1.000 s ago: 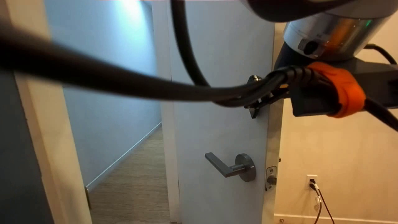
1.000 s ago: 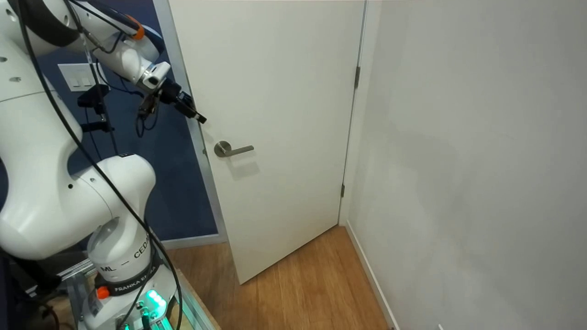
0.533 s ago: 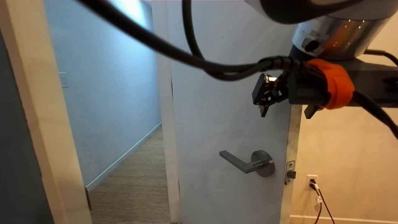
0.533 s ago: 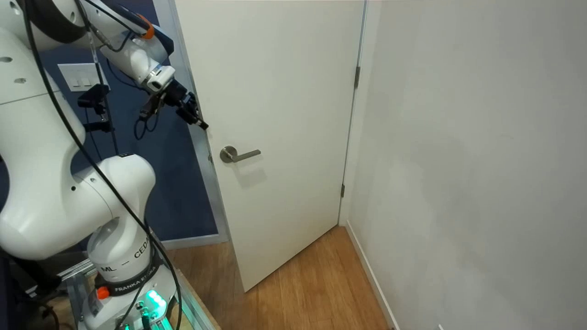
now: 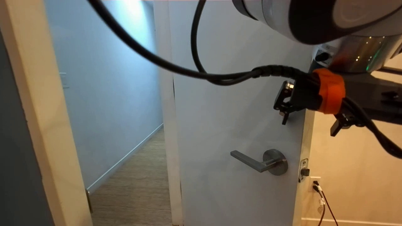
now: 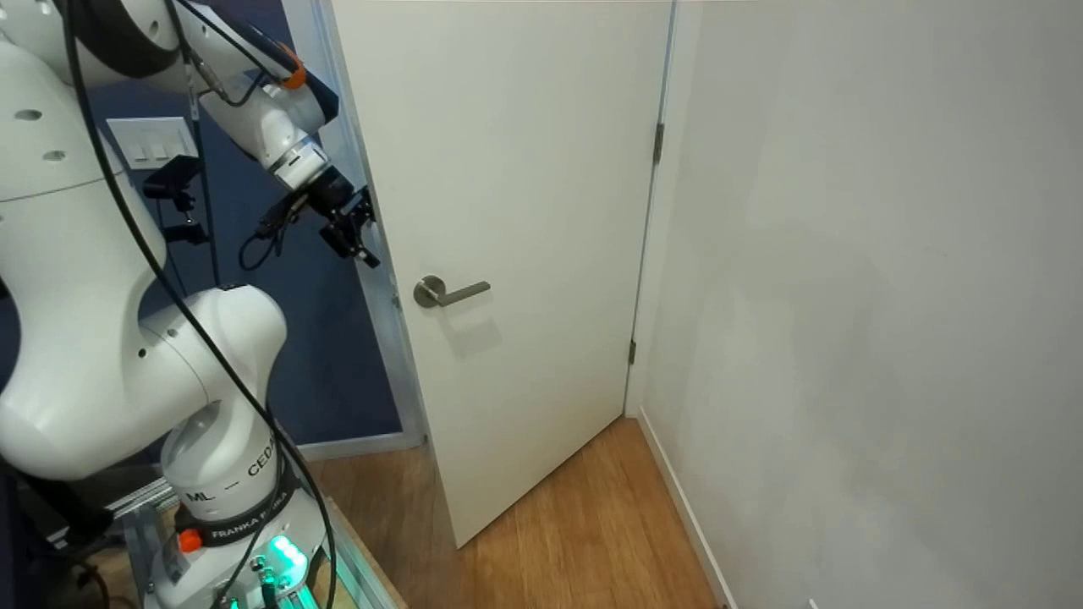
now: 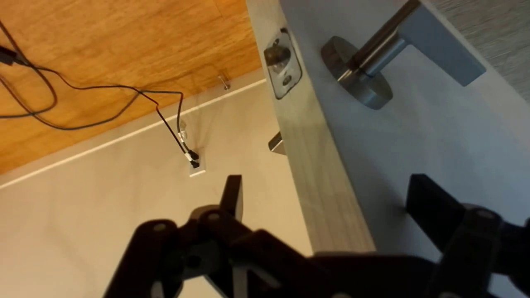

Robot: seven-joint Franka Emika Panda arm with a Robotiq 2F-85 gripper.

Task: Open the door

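- Door (image 6: pixel 520 237) stands well ajar, and over the last second its free edge (image 7: pixel 316 165) has swung farther from the latch-side frame (image 5: pixel 51 125) in both exterior views.
- Gripper (image 7: pixel 326 178) has travelled the same way, well apart from the frame, fingers (image 7: pixel 231 194) spread wide astride that edge and gripping nothing.
- Touch is unclear, but the finger on the face turned toward the frame is probably doing the pushing.
- Lever handle (image 5: pixel 260 166) should need no turning now; I judge the task nearly done, with any further push away from the frame only widening the gap.
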